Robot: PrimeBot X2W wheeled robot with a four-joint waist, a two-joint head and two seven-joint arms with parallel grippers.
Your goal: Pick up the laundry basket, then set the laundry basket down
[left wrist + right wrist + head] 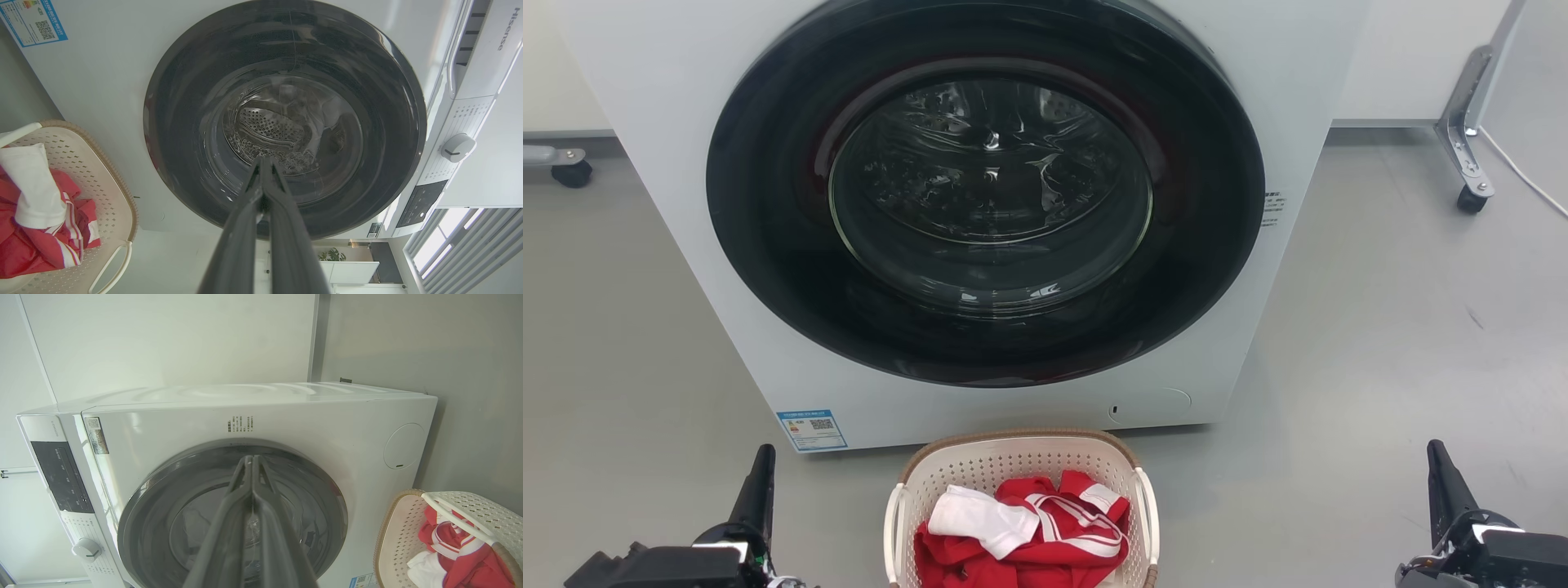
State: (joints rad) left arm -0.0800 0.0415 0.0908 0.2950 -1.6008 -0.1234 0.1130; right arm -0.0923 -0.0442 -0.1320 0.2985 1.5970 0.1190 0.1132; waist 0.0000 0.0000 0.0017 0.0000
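The laundry basket [980, 469], cream-white and perforated with a brown rim and white loop handles, stands on the floor at the bottom middle of the head view, just in front of the washing machine. Red and white clothes [1021, 531] lie in it. It also shows at the left of the left wrist view, basket [110, 196], and at the lower right of the right wrist view, basket [392, 543]. My left gripper [765, 457] is shut, off to the basket's left and apart from it. On the other side my right gripper [1436, 454] is shut, well away from the basket.
The white washing machine [686, 163] with its shut round dark door [984, 192] stands close ahead. A castor of a metal frame [1470, 196] is on the grey floor at the back right, another castor [570, 171] at the back left.
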